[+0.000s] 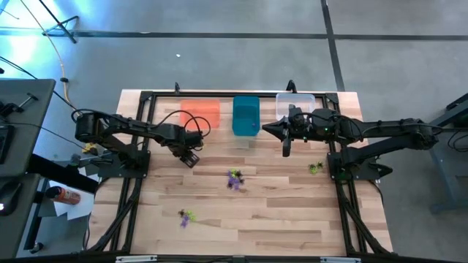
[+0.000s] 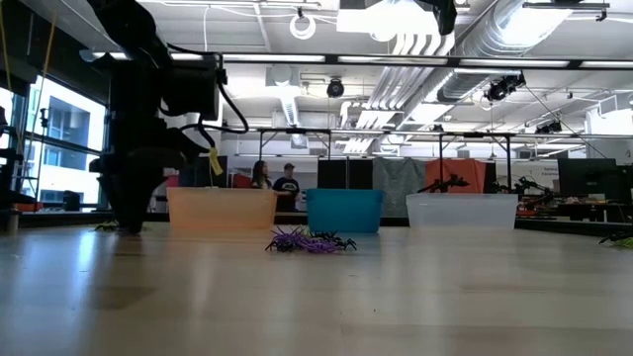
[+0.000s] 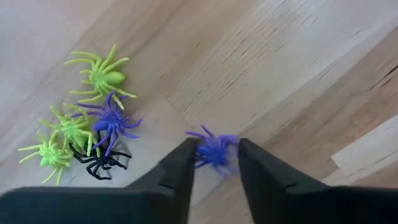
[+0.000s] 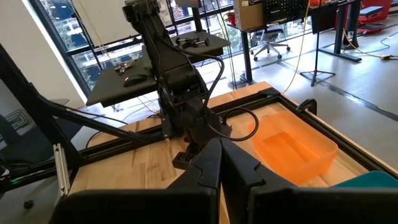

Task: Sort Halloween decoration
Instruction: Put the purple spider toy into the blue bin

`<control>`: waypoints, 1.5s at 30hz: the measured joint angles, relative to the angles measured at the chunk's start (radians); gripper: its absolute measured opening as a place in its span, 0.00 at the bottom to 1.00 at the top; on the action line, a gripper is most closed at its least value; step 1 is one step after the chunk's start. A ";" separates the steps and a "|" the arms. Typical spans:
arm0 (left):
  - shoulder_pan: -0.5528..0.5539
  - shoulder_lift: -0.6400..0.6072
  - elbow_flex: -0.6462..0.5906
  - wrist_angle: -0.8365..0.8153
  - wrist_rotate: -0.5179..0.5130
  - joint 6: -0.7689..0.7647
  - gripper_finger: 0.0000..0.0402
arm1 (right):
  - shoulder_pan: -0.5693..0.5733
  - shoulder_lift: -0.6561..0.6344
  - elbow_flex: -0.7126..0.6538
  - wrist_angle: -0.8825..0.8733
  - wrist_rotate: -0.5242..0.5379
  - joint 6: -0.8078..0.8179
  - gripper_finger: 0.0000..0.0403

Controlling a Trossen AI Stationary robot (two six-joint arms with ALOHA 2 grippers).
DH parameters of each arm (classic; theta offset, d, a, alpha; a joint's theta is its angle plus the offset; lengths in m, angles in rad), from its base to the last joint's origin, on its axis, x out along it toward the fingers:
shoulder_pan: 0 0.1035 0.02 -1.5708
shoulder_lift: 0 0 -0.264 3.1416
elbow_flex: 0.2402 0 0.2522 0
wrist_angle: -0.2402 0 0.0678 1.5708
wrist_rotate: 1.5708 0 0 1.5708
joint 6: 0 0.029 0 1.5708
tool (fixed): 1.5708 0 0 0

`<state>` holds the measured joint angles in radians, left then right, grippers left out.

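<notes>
My left claw pinches a purple spider over bare worktop. A spider cluster lies near. My right claw, pressed together, hangs by the teal bin.

Three bins stand in a row along the table's far edge: the left bin, the middle bin and the right bin. The left gripper sits just in front of the left bin, with one spider between its fingers (a small cluster lies near it). More spiders lie mid-table, toward the front-left and near the right arm's base; the right gripper hangs before the right bin.
</notes>
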<state>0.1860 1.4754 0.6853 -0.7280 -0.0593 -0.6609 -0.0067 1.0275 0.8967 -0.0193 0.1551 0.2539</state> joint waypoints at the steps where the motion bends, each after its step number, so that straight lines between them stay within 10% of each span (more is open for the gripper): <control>1: 0.000 0.000 0.000 0.000 0.000 0.000 0.20 | 0.000 0.000 0.000 0.000 0.000 0.000 0.00; 6: 0.000 -0.002 0.005 -0.002 -0.005 0.010 0.02 | 0.000 0.000 0.000 0.000 0.000 0.000 0.00; 29: 0.057 -0.266 0.228 -0.112 -0.048 0.141 0.00 | 0.000 0.007 0.000 -0.021 0.000 0.001 0.00; 45: 0.022 -0.054 0.125 -0.080 0.006 0.091 0.39 | 0.000 0.072 0.000 0.019 0.000 0.008 0.00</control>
<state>0.2081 1.4209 0.8104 -0.8082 -0.0535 -0.5697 -0.0067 1.0998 0.8967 0.0001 0.1551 0.2615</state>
